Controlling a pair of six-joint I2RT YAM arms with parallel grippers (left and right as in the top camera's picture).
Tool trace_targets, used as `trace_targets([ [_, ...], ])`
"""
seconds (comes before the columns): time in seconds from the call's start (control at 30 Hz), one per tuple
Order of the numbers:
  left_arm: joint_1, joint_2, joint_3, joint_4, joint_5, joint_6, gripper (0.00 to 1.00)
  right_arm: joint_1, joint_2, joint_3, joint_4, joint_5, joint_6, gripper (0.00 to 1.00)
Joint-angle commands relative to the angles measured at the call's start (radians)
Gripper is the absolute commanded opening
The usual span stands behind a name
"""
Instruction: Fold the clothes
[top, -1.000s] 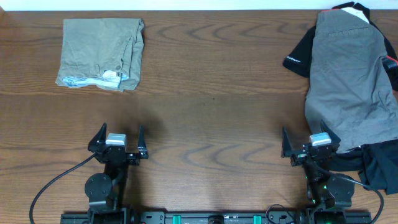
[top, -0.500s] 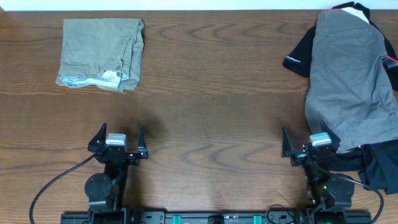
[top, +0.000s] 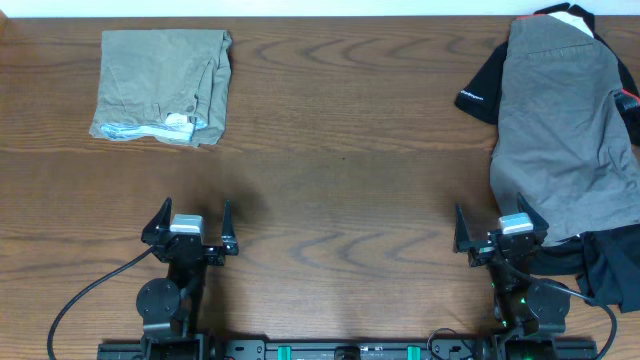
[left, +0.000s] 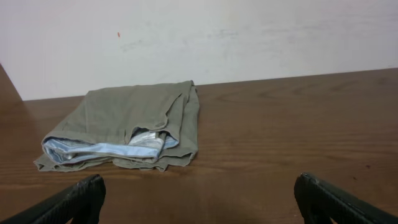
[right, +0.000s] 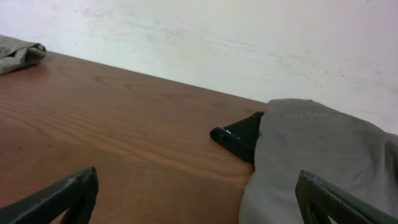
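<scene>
The khaki shorts (top: 162, 87) lie folded at the table's (top: 340, 180) far left; that piece looks done. The grey shorts (top: 565, 130) sprawl unfolded at the right edge over the black top (top: 480, 85); both seem left to fold. The left gripper (top: 194, 208) and right gripper (top: 497, 218) sit at the near edge, jaws spread wide, holding nothing.

Counter (top: 340, 150): brown wood-grain surface with broad oval grain figures and a matte finish, under soft, even light. Wall (left: 249, 31): plain off-white, meeting the counter's far edge, with faint scuffs and smudges. One small reddish speck (left: 118, 34) sits high on the wall in the left wrist view.
</scene>
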Motion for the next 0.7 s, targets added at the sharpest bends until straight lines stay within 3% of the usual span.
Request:
trace_targets([
  [0.0, -0.004, 0.000, -0.010, -0.047, 0.011, 0.009, 0.98, 0.009, -0.005, -0.002, 0.006, 0.020, -0.021, 0.99],
  [0.47, -0.004, 0.000, -0.010, -0.044, -0.008, 0.012, 0.98, 0.009, -0.005, -0.002, 0.074, -0.006, 0.004, 0.99],
  [0.67, -0.004, 0.003, 0.002, -0.043, -0.004, -0.089, 0.98, 0.009, -0.005, 0.005, 0.075, -0.006, 0.103, 0.99],
])
